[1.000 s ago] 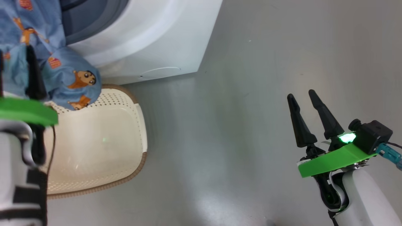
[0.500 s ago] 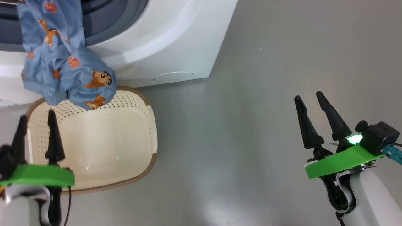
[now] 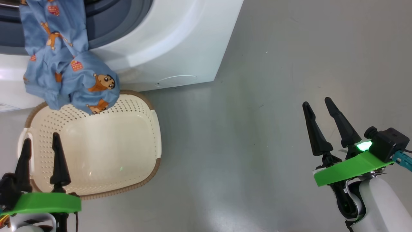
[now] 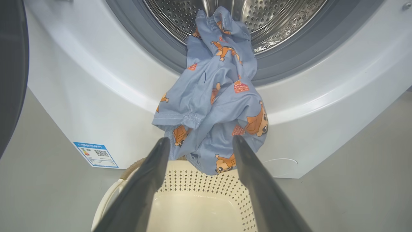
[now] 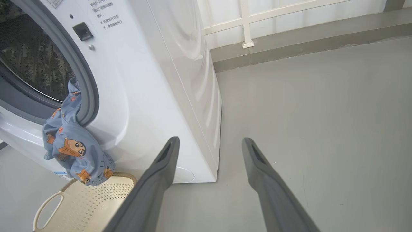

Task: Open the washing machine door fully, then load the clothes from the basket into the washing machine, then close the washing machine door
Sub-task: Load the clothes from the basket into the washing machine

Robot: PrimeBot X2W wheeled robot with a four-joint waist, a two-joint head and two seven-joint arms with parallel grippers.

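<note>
A light-blue garment of the clothes [image 3: 67, 74] hangs out of the washing machine [image 3: 180, 38], draped from the steel drum [image 4: 276, 19] over the grey gasket and down the white front to the basket's far rim. The cream basket [image 3: 103, 145] on the floor below holds nothing. My left gripper [image 3: 42, 138] is open over the basket's near side, apart from the garment [image 4: 212, 106]. My right gripper [image 3: 316, 101] is open over bare floor to the right. The washing machine door [image 4: 11, 64] shows as a dark edge at the left, swung open.
The grey floor [image 3: 257, 129] stretches to the right of the machine and basket. A wall with a white rail [image 5: 244, 22] stands behind the machine. A blue label sticker [image 4: 96, 154] sits low on the machine's front.
My left gripper has drawn back from the hanging garment toward the basket's near side, open throughout. The garment stays draped from the drum. The head view shifted slightly; the right arm barely moved.
</note>
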